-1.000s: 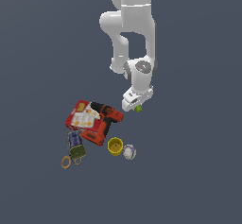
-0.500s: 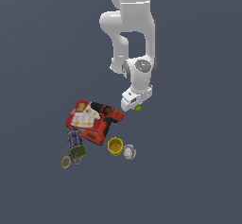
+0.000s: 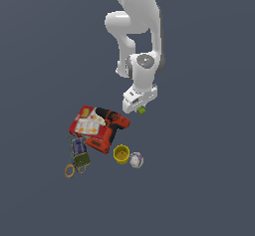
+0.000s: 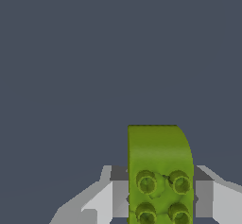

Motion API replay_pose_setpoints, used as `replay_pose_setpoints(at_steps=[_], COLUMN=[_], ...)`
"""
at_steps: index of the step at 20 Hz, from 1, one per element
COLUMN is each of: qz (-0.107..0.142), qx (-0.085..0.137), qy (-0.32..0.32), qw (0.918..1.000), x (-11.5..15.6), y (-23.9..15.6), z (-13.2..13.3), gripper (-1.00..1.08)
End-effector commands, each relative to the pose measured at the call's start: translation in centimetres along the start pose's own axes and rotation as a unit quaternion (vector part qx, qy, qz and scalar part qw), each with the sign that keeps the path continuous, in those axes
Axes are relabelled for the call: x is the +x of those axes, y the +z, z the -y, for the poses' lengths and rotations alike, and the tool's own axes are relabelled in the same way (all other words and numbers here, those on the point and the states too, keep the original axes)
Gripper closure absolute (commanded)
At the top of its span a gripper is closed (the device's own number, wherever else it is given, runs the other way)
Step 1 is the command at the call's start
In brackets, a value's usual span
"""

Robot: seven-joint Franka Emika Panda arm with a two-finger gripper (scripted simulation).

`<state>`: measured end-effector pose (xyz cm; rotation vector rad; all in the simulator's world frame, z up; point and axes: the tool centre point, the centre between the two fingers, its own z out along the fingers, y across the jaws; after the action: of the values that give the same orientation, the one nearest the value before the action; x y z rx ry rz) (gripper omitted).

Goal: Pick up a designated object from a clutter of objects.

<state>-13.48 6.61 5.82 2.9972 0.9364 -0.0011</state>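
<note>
The green brick (image 4: pixel 159 176) is cut off at the wrist picture's edge. The can (image 3: pixel 79 149) is too small to read.

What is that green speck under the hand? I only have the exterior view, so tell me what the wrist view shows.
Observer: It is a lime-green studded brick. Four studs show on its face, and its far end is rounded at one corner.
Operator: Confirm the grip. Tell me where the fingers sit.
Observer: The brick sits between the fingers of the hand, one finger against each long side, and I see no gap at either.
</note>
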Motion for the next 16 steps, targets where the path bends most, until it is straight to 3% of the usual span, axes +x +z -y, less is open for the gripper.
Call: replay_pose_setpoints(at_steps=[1,16], qz=[0.0,-0.002], qx=[0.0,0.003], qy=[0.0,-0.001], qw=[1.0,1.0], x=[-0.4,-3.1], y=[-1.5,-13.0], z=[-0.9,-7.7], gripper=[1.08,1.08])
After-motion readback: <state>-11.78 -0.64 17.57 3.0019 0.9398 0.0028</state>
